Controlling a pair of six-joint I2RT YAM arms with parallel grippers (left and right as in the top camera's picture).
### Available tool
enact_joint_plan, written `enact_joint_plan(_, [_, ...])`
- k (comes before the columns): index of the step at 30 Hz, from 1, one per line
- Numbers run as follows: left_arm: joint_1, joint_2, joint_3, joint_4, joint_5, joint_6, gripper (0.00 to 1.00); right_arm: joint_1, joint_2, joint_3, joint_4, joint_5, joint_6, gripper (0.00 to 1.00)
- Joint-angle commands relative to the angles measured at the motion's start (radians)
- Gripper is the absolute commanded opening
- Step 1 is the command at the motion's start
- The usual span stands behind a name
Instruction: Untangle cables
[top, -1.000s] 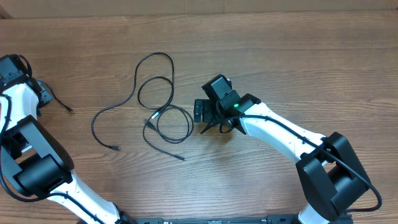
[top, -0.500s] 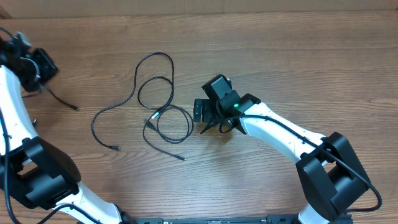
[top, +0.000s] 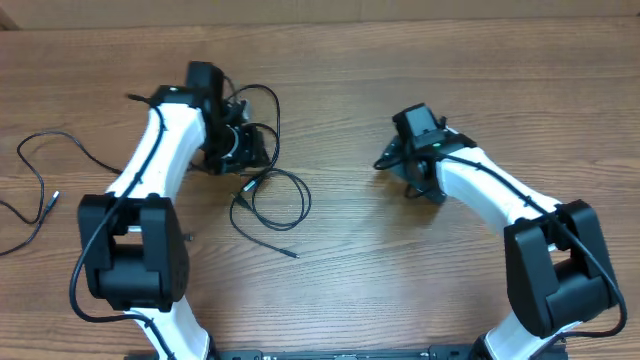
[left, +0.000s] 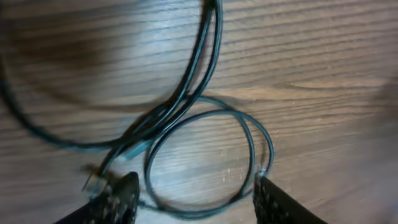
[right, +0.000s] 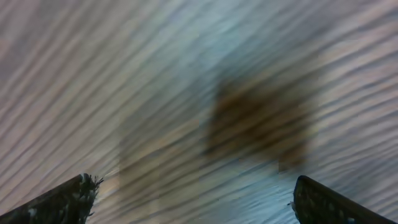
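Wood-grain counter (top: 330, 60) fills the overhead view. The left tool (top: 243, 150) hangs over the upper part of the tangled cables (top: 270, 195). Their loops lie right under it and just in front of it, and one loose end trails off toward the near edge. Well to the left of that tool, past its own arm, a single cable (top: 35, 160) lies alone in an open curve and touches no other. The right tool (top: 398, 160) sits over bare wood, well apart from every cable.

From the left wrist, the left tool (left: 196, 199) has its fingers (left: 121, 196) apart and clamps nothing. A round loop (left: 211, 112) lies flat on the counter just ahead of them. Two strands run away from it side by side, and a small plug (left: 93, 182) lies just beside one finger.

From the right wrist the picture is blurred. The right tool (right: 199, 205) stands wide apart with only wood grain below and nothing between its fingers.

The job looks partly done. One cable is laid out clear, while the strands under the left tool cross one another and have yet to be pulled apart.
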Motion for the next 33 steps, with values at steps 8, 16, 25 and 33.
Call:
enact_joint_plan(8, [-0.220,0.008,-0.130,0.224,-0.201,-0.135,0.60,-0.214,-0.002,-0.081,0.002,-0.145,0.012,1.00])
enact_joint_plan(16, [-0.255,0.008,-0.142,0.097,-0.390,-0.232,0.62,-0.214,-0.002,-0.081,0.004,-0.145,0.012,1.00])
enact_joint_plan(25, [-0.106,0.008,-0.142,0.046,-0.373,-0.251,0.79,-0.214,-0.002,-0.081,0.004,-0.145,0.012,1.00])
enact_joint_plan(33, [-0.107,0.008,-0.146,0.217,-0.435,-0.309,0.82,-0.214,-0.002,-0.081,0.004,-0.145,0.012,1.00])
